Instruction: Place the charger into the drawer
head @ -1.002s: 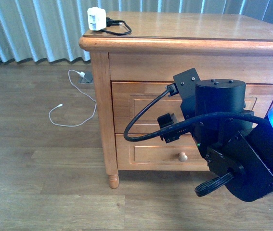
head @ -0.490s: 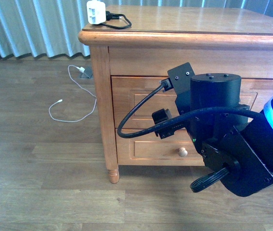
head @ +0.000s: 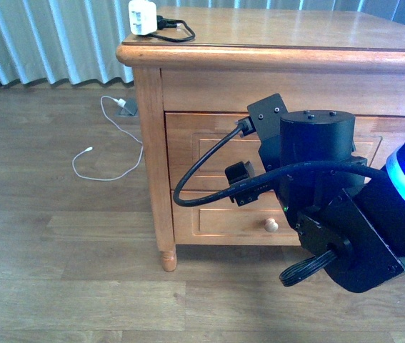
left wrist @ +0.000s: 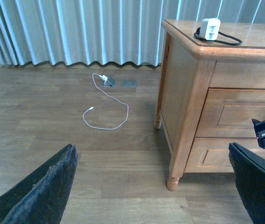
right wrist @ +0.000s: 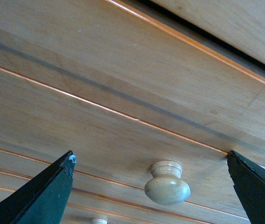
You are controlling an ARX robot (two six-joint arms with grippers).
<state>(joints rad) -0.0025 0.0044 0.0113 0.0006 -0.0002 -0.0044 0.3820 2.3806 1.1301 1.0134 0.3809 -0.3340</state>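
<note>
Wood-plank floor (head: 59, 236) runs back to pale pleated curtains (head: 52, 43), and a honey-coloured cabinet (head: 152, 143) stands on turned feet in front of them. The charger (head: 143, 17) sits on the cabinet's top near its front left corner, white block upright, with its black cable looped beside it. The drawer (head: 202, 136), uppermost of the two, sits flush in its frame. Below it, the lower drawer (head: 223, 225) shows a round knob (head: 271, 226).

In the front view the right arm (head: 331, 207) covers most of the upper drawer front, and its gripper is hidden behind it. The right wrist view fills that in. The right gripper (right wrist: 150, 156) faces the panel closely with its fingers spread wide, touching nothing. The drawer knob (right wrist: 167, 188) lies between them, and a second knob (right wrist: 99, 220) shows at the picture's edge.

The left wrist view looks at the cabinet from the side. The left gripper (left wrist: 151, 147) hangs over the floor, fingers apart and empty. This view also shows clearly the thin white cable (left wrist: 106, 112) curling from a floor socket (left wrist: 108, 81).
</note>
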